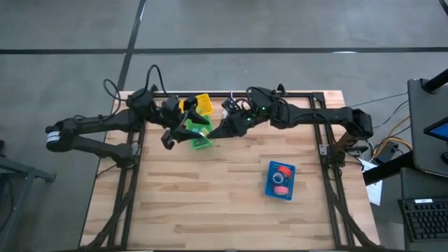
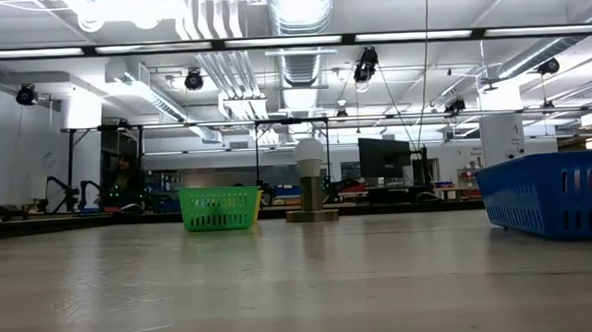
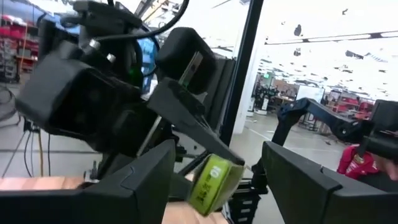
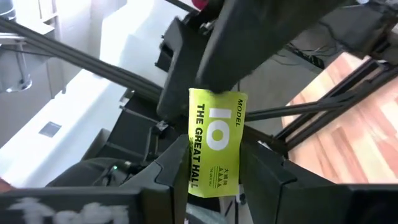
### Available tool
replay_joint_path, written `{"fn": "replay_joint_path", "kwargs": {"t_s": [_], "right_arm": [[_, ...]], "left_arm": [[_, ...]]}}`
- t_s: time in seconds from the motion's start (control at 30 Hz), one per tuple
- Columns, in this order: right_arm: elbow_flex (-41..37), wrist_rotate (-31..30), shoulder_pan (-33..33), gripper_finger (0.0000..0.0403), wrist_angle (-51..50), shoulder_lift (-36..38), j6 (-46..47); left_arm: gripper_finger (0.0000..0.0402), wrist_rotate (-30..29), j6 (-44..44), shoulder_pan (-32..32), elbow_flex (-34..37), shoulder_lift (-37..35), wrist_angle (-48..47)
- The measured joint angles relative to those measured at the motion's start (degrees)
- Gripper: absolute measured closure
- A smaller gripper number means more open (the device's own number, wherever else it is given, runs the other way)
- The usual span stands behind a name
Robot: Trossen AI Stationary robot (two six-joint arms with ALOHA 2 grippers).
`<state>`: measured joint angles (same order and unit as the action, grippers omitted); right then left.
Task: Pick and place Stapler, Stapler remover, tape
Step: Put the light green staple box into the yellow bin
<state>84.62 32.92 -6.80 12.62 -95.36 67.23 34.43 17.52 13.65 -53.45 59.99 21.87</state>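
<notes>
Across the wooden counter [image 1: 210, 203] both arms are reaching in toward each other along the far edge, left arm [image 1: 91, 127] from its side, right arm [image 1: 315, 115] from the other, and they're meeting just over the green basket [image 1: 201, 140].

That green basket is sitting near the far rail with a yellow basket [image 1: 203, 103] right behind it. Way off on the right arm's side, closer to the near half of the counter, the blue tray [image 1: 280, 180] is lying flat, and it's holding two red tape rolls [image 1: 281, 171]; a third thing in there is too small for me to call.

Up in the air between the arms, the right claw [image 4: 214, 165] is clamping its two dark fingers on a small yellow-green box of staples [image 4: 214, 144], printed "MODEL 10" and "THE GREAT HALL". In the right wrist view the box is standing upright between the fingers, squeezed on both sides.

The left claw [image 3: 217, 186] is spreading wide, one finger either side of that same box [image 3: 214, 182] without touching it as far as I can tell. It's gripping nothing.

From table height the green basket [image 2: 219, 207], a white bulb-shaped thing on a stand and the blue tray's wall [image 2: 552, 193] are showing; neither claw is dipping into that view.
</notes>
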Motion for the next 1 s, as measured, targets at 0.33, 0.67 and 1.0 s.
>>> {"fn": "replay_joint_path", "kwargs": {"t_s": [0.33,0.67,1.0], "right_arm": [[0.0,0.4,-0.5,0.0289,1.6,-0.3,-0.3],[0.0,-1.0,-0.7,0.0269,1.5,-0.3,1.0],[0.1,-1.6,-1.0,0.015,0.9,0.0,-1.4]], "left_arm": [[0.0263,1.3,0.3,0.0,0.0,0.0,-3.6],[0.0352,1.9,1.5,0.1,0.1,-0.1,-3.1],[0.034,1.5,8.6,2.8,0.1,-1.7,-3.8]]}}
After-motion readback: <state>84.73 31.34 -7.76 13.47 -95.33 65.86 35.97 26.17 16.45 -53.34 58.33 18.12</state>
